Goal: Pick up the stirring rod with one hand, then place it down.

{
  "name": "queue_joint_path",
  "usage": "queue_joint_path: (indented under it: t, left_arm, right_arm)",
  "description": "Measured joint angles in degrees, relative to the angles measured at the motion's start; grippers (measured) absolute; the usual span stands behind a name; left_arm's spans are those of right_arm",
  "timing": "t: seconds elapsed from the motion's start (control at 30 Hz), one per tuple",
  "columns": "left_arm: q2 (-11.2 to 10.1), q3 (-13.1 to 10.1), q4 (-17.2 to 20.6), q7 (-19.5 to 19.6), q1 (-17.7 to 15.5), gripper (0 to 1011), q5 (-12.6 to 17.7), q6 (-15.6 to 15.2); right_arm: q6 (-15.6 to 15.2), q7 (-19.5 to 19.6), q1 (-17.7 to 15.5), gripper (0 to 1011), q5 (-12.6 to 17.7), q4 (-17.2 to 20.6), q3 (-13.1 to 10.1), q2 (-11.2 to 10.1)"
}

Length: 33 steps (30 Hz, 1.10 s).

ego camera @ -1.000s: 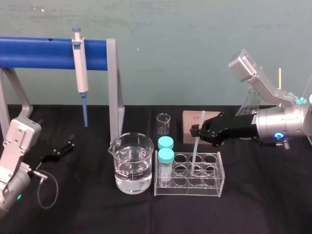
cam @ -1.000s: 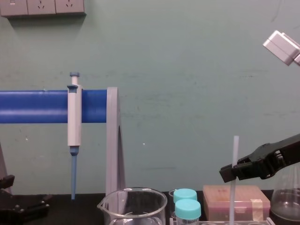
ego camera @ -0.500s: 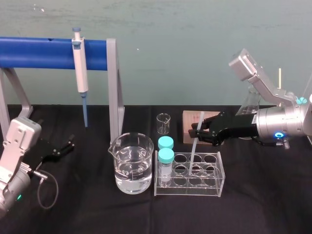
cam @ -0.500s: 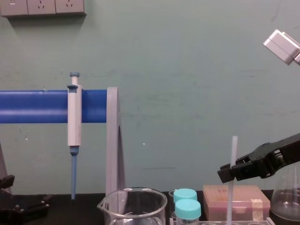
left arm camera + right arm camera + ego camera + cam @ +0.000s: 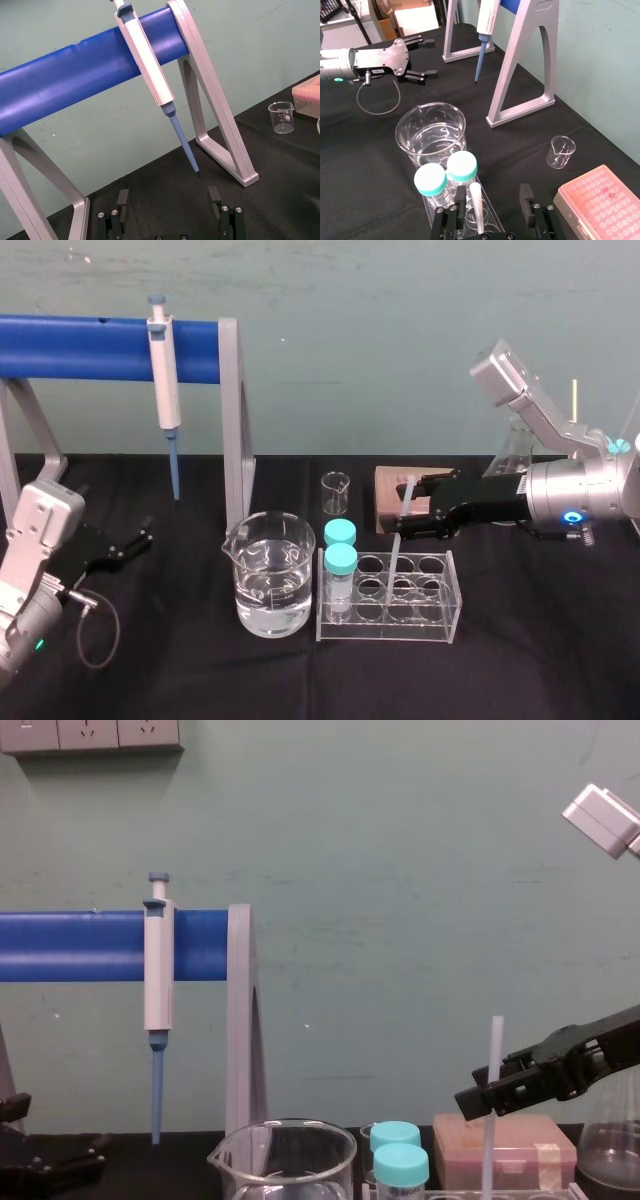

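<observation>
Stirring rod [image 5: 395, 558] stands tilted in a slot of the clear rack [image 5: 440, 600] on the worktop [image 5: 520, 660]. Its upper part passes between the spread fingers of the right tool [image 5: 408, 507], which grips nothing. Left tool [image 5: 147, 536] rests wide open and empty, far left.

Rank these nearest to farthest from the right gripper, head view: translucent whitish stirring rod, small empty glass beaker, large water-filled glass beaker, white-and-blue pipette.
1. Stirring rod, between the right gripper's open fingers.
2. Small empty beaker, just to its left.
3. Large water-filled beaker, farther left, nearer the robot.
4. Pipette, far left, hanging on the blue bar.
</observation>
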State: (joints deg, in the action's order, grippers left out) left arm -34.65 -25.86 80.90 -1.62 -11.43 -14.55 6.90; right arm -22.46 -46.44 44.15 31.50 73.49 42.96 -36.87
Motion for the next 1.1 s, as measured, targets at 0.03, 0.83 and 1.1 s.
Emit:
queue_joint_path:
  t: [0.03, 0.83, 1.1]
  left_arm:
    - [0.0, 0.0, 0.0, 0.0, 0.0, 1000, 0.0, 0.0]
    - [0.0, 0.0, 0.0, 0.0, 0.0, 1000, 0.0, 0.0]
    - [0.0, 0.0, 0.0, 0.0, 0.0, 1000, 0.0, 0.0]
  right_arm:
    - [-0.01, 0.0, 0.0, 685, 0.0, 0.0, 0.0, 0.0]
    - [-0.03, 0.0, -0.01, 1003, 0.07, 0.0, -0.02, 0.0]
    - [-0.34, 0.95, -0.43, 1003, -0.3, 0.61, -0.18, -0.55]
